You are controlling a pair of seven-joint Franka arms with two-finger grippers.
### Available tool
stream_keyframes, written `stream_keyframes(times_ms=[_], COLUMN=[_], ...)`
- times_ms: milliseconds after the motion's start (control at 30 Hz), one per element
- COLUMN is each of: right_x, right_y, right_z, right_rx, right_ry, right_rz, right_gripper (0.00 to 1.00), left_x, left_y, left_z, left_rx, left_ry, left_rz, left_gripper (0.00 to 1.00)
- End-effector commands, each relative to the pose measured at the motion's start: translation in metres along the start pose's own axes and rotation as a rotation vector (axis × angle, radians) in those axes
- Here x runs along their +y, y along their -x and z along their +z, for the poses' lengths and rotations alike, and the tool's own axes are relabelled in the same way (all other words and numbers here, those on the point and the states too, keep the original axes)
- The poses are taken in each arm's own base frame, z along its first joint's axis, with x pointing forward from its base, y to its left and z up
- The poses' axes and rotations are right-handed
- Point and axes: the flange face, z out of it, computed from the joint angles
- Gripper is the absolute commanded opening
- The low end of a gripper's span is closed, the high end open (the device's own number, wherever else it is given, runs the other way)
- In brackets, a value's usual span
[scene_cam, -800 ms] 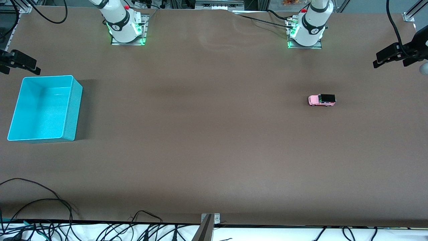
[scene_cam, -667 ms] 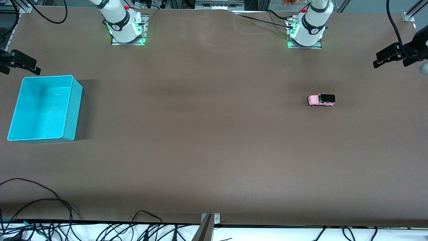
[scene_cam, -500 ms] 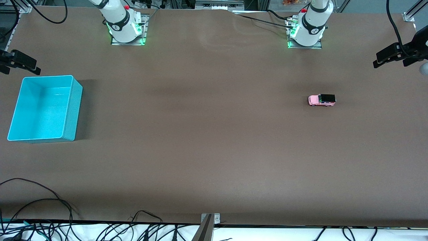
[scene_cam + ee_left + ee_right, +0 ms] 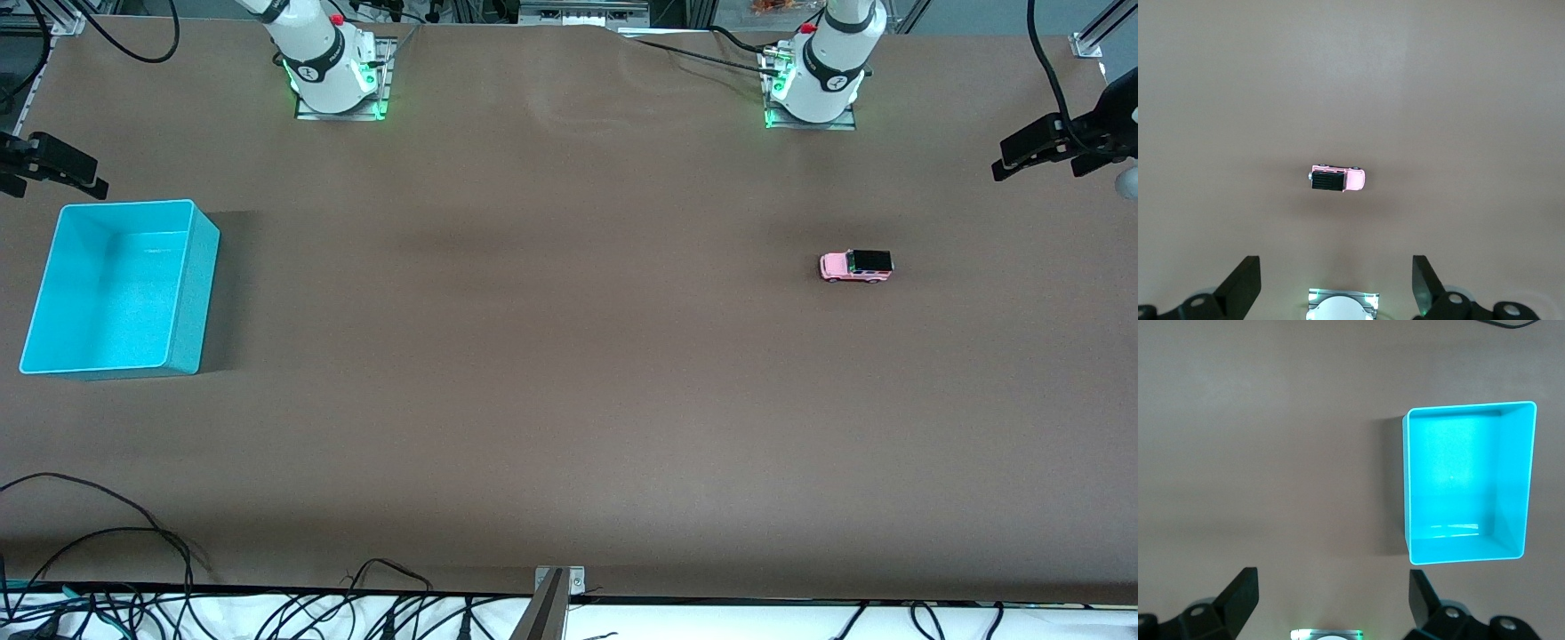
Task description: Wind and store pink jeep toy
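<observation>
The brown table (image 4: pixel 569 373) carries a turquoise bin (image 4: pixel 200 293) at the edge of the right arm's end. The pink jeep toy (image 4: pixel 855 266) stands on its wheels toward the left arm's end, away from every edge. The left gripper (image 4: pixel 1337 290) hangs high over the jeep, fingers spread and empty; the right gripper (image 4: pixel 1333 605), high over bare table beside the bin, is the same.

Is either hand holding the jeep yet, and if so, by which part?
Nothing is held. The left hand and right hand are open; the pink jeep toy sits alone on the table.
</observation>
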Motion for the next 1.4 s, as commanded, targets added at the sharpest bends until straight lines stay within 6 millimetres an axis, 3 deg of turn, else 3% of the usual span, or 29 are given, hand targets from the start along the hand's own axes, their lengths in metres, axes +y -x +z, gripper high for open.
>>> stream_keyframes(times_ms=[0,400,867,1067,1367], right_x=[0.001,0.001,0.004,0.003,0.003], right_y=[-0.001,-0.001,-0.001,-0.001,-0.001], right_z=[-0.007,-0.008,-0.009,-0.009,-0.009], right_rx=[0.006,0.007,0.01,0.01,0.01], right_ry=[-0.008,-0.008,-0.008,-0.008,-0.008], right_rz=[0.006,0.006,0.011,0.009,0.009], right_gripper=[1.0,1.0,1.0,1.0,1.0], left_x=[-0.001,-0.002,-0.014,-0.019,-0.023], left_y=[0.003,0.0,-0.015,-0.026,-0.029], left_z=[-0.004,-0.002,0.017,0.054,0.063], left_rx=[-0.003,-0.003,-0.015,-0.045,-0.043], left_ry=[0.006,0.007,0.01,-0.022,-0.046], left_rz=[0.023,0.016,-0.006,-0.012,-0.009], left_gripper=[1.0,1.0,1.0,1.0,1.0])
